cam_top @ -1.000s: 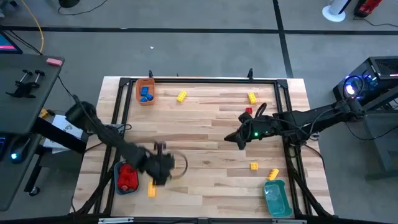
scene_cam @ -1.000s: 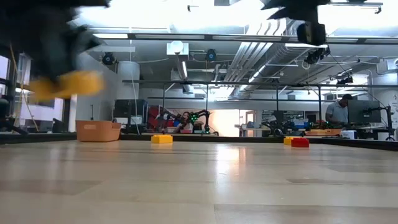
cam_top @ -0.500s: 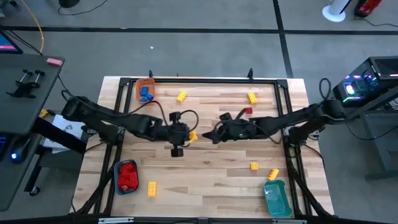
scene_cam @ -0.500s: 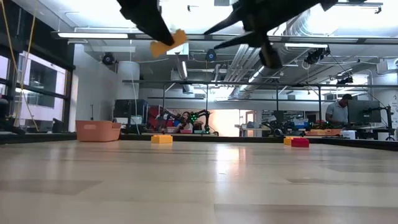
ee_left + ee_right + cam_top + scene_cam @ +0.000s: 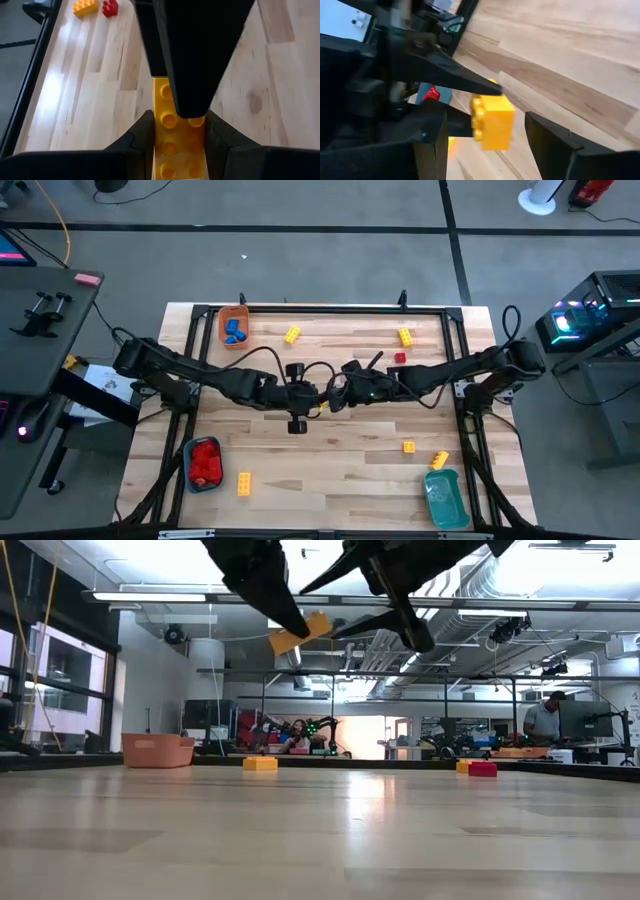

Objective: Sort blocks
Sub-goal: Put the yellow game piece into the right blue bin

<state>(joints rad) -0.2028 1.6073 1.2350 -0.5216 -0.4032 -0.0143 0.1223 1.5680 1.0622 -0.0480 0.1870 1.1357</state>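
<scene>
Scene: two arms meet in mid-air above the middle of the table (image 5: 330, 450), passing a yellow block (image 5: 300, 635) from one to the other.
Left gripper (image 5: 312, 397): jaws narrow, clamped on the yellow block, which is raised well clear of the wood in the low view.
Right gripper (image 5: 332, 394): jaws wide, one finger on either side of the block's free end in the right wrist view; not gripping it.
Step in hand: judged a handover, left to right.
Doing it well: the right fingers should close squarely on the block's flat sides, past the left fingertips (image 5: 192, 75), before the left lets go; a grip at a corner could twist or drop it.
Other blocks: red ones in the tray (image 5: 203, 479) by the near left corner; blue ones in the orange tray (image 5: 234, 313) at the far left corner; loose yellow ones (image 5: 291, 334) lie about the table.
Likely goal: the teal tray (image 5: 443, 498) by the near right corner, a guess only.
</scene>
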